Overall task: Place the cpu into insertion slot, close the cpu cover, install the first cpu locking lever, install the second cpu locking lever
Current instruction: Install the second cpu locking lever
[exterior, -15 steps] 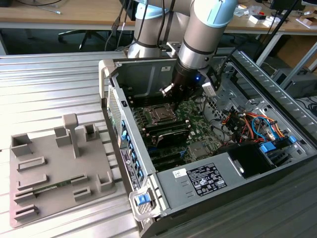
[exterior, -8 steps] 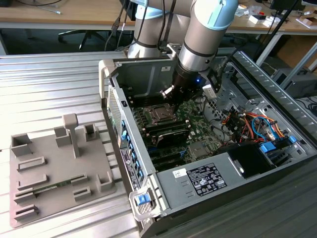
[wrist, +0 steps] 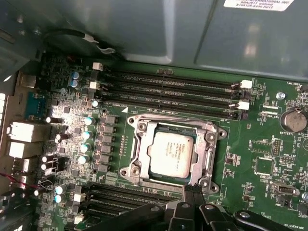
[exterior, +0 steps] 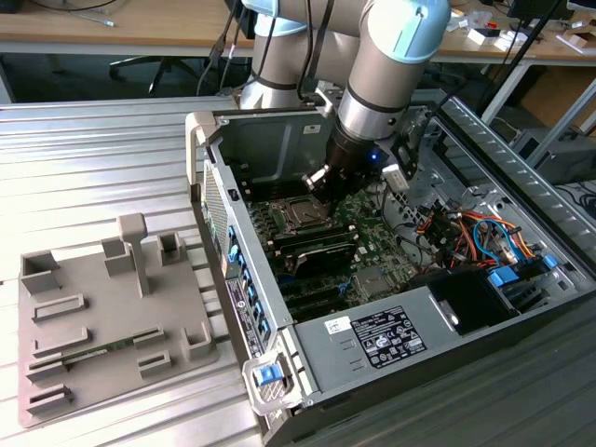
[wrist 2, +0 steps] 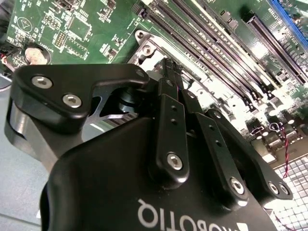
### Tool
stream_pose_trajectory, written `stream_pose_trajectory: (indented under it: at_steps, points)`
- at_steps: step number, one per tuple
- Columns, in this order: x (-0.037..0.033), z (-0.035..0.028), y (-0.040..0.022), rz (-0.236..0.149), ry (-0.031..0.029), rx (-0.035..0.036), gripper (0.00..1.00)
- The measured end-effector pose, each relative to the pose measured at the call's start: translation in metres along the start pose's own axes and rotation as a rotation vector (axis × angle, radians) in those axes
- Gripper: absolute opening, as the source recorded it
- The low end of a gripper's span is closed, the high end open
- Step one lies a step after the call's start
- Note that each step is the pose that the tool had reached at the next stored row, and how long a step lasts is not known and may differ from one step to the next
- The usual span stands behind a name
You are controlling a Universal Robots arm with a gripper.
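Chip (wrist: 169, 154) sits flat in the socket (wrist: 144, 166) on the green board, and the metal cover frame (wrist: 139, 127) lies down around it, its window showing the silvery face. The pincer (wrist: 192, 191), its fingers pressed together with nothing between them, hovers at the frame's edge nearest the wrist, just beside a corner screw. Judging from this, a locking lever is the step in hand; doing it well means pushing along the lever's path, keeping the tips clear of the chip and the memory slots (wrist: 168, 89) beyond.
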State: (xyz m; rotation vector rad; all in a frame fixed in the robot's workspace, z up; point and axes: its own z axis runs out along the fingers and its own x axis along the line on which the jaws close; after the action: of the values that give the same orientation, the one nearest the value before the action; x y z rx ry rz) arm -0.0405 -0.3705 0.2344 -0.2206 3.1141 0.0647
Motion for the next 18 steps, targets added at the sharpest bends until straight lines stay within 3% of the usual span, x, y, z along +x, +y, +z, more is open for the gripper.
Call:
stream_pose_trajectory:
  at_steps: [15,18]
  points:
    - [0.0008,0.0093,-0.0041,0.0,0.0,-0.0001,0.11]
    - [0.0044,0.0123,-0.0039,0.0,0.0001,0.0001,0.11]
